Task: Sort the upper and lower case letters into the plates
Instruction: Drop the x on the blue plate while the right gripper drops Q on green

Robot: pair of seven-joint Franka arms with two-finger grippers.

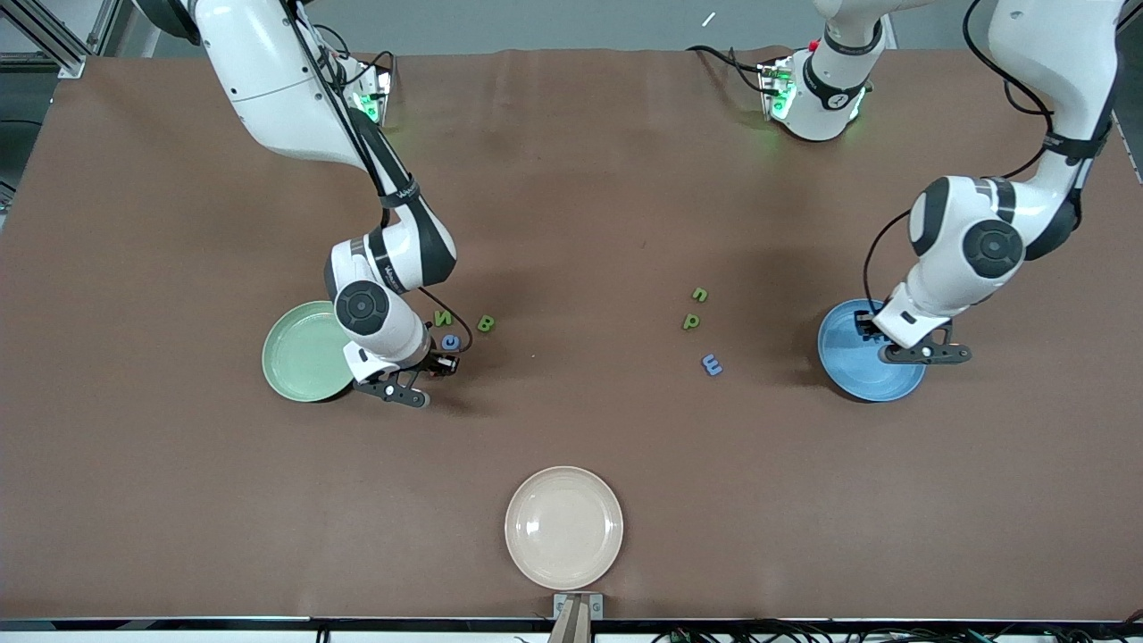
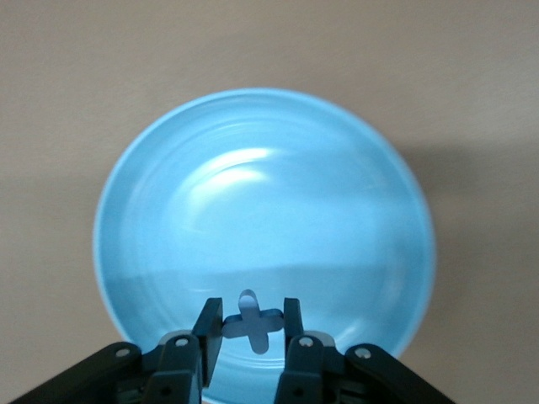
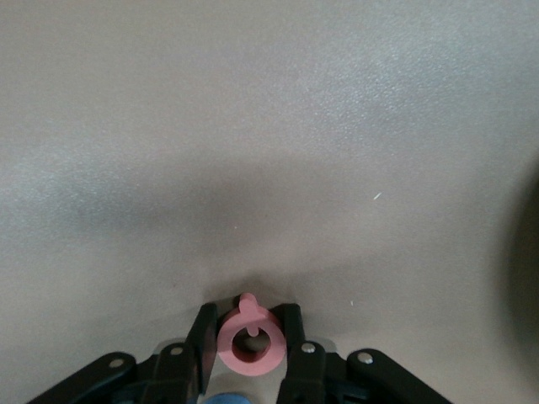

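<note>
Cream-beige plate lies nearest. Right tool clamps a pink-red letter beside the mint green plate; left tool grips a blue letter over the blue plate.

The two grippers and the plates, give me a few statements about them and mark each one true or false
1. The left gripper holds a blue letter over the blue plate. True.
2. The right gripper is open with nothing in it. False: it is shut on a pink letter.
3. The cream plate lies nearer the front camera than the green plate. True.
4. The green plate holds three letters. False: no letter shows in it; the green N and green B lie on the table beside it.
</note>
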